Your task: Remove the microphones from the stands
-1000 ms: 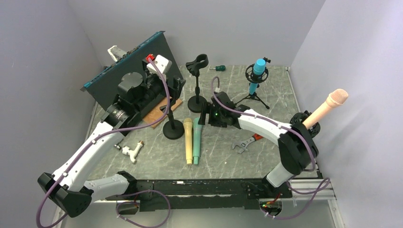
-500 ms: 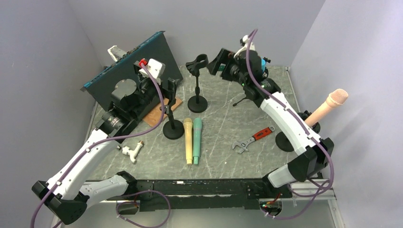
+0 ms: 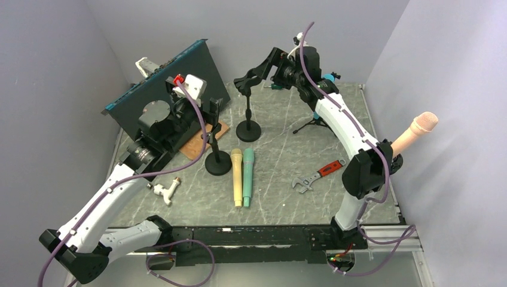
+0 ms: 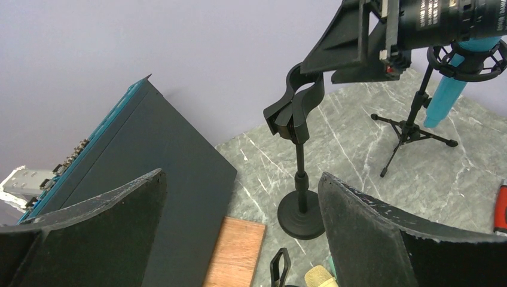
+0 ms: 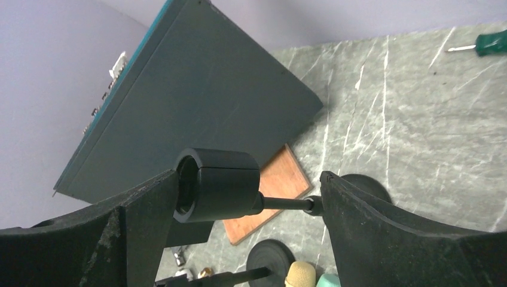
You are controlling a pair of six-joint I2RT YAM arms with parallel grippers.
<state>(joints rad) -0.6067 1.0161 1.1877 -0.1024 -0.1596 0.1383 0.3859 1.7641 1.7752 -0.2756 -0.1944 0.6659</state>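
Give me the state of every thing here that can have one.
left hand, open, empty
right hand, open, empty, by the black clip
black clip, empty, upright
blue microphone, mounted
pink microphone, mounted, tilted
yellow microphone, lying loose
teal microphone, lying loose

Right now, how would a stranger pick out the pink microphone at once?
Go to the right edge of the marble table, beside the right arm's elbow. The pink microphone rises there at a slant toward the wall. It alone is pink: the yellow microphone and green microphone lie flat mid-table, the blue microphone stands on a tripod at the back.
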